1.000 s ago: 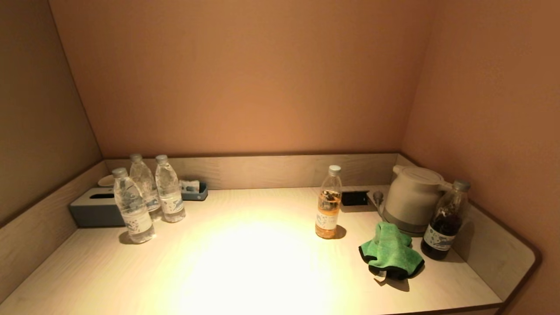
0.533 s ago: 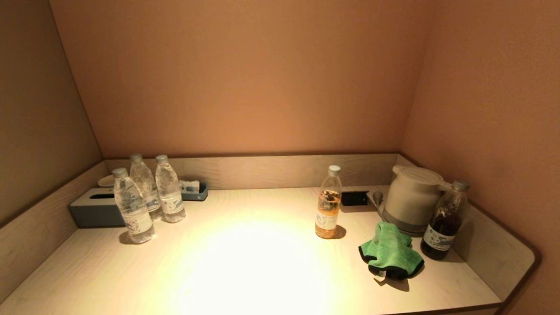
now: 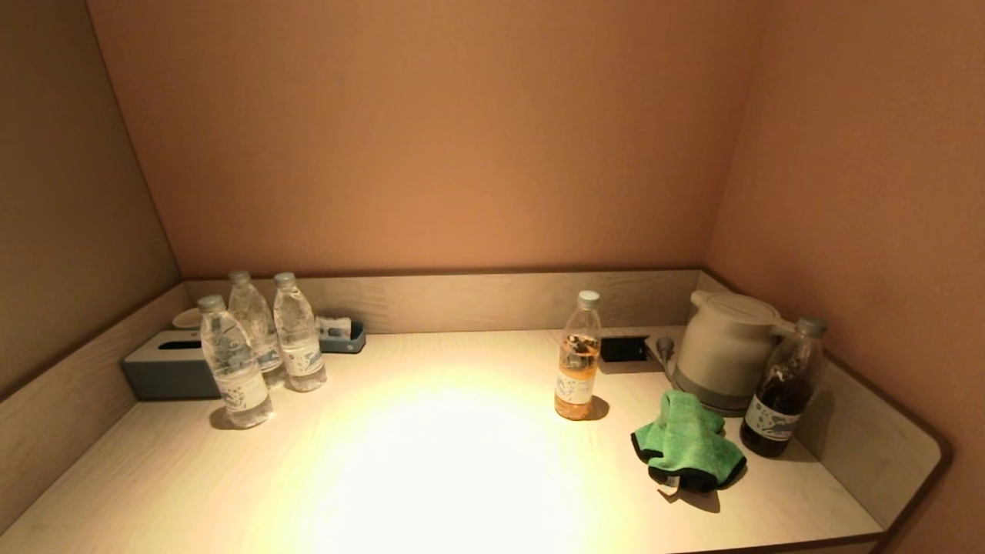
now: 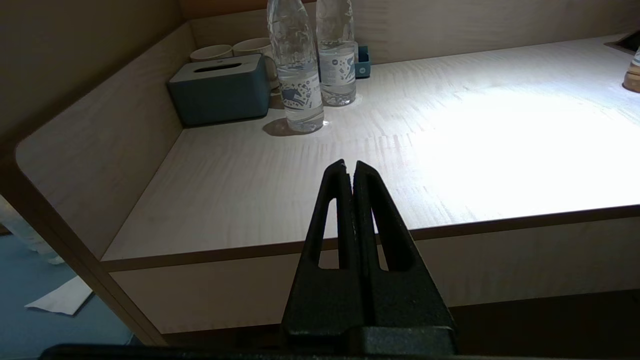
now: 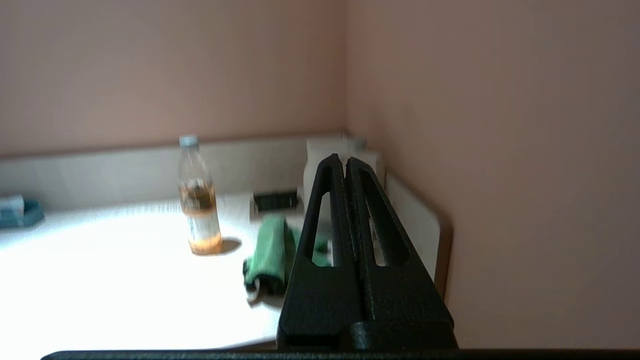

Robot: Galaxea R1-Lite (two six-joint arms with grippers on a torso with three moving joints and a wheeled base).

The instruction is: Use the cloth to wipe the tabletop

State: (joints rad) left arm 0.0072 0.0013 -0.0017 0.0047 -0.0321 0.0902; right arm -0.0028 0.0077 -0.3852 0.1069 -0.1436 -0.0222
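Observation:
A crumpled green cloth (image 3: 687,440) with a black edge lies on the light wooden tabletop (image 3: 431,469) at the right, in front of the kettle; it also shows in the right wrist view (image 5: 270,252). Neither arm shows in the head view. My right gripper (image 5: 342,160) is shut and empty, held off the table's front right, short of the cloth. My left gripper (image 4: 348,166) is shut and empty, held in front of the table's front edge at the left.
Three clear water bottles (image 3: 235,362) and a grey-blue tissue box (image 3: 165,365) stand at the back left. An orange drink bottle (image 3: 577,358), a white kettle (image 3: 723,350) and a dark drink bottle (image 3: 781,388) stand at the right. Low raised walls run along the back and sides.

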